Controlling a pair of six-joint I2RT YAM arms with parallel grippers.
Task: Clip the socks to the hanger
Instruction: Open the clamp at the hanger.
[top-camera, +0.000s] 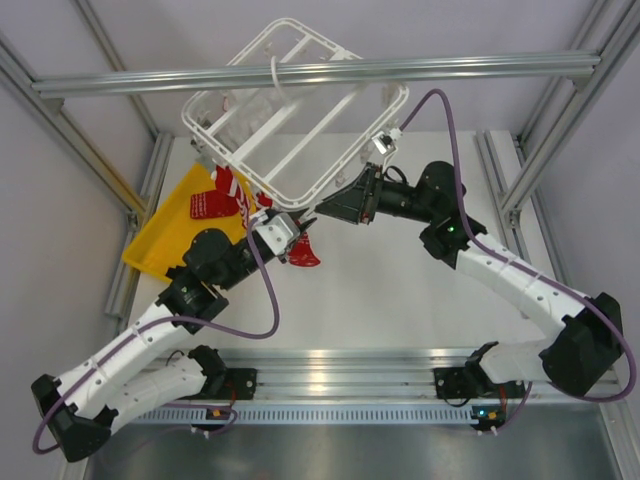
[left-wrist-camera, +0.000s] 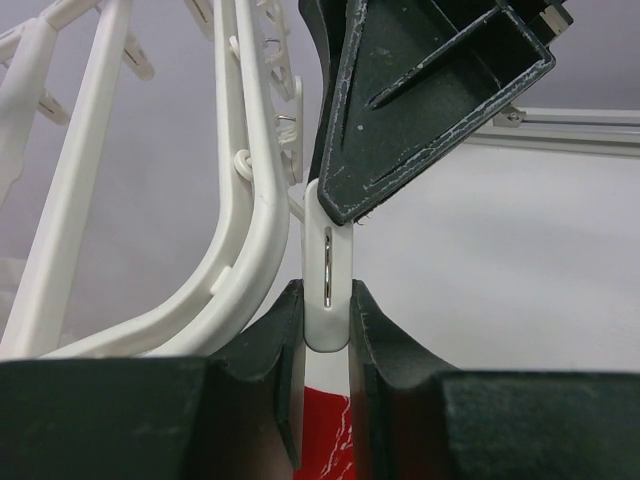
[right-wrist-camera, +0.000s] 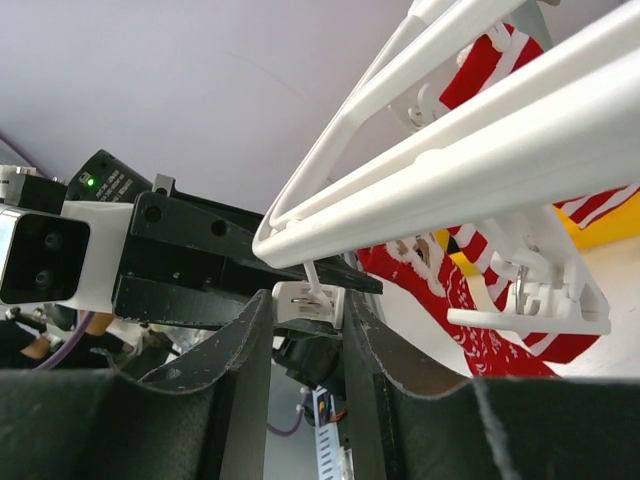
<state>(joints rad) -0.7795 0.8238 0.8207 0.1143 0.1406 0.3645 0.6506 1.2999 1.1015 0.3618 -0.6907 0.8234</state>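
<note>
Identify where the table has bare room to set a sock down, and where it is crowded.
Free: the white table between the two arms, from the near rail up to the dangling red sock. Crowded: the back left, where the yellow tray, the hanger, the left gripper and the right gripper meet at one clip.

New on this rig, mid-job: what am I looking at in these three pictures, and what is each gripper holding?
A two-armed robot works at a table. The top picture looks down from above; the other two come from a camera on each wrist. A white hanger hangs from a beam over the table. A yellow tray at left holds spare socks. The left gripper holds a white clip. The right gripper pinches that clip's top. Other clipped socks already hang there.
</note>
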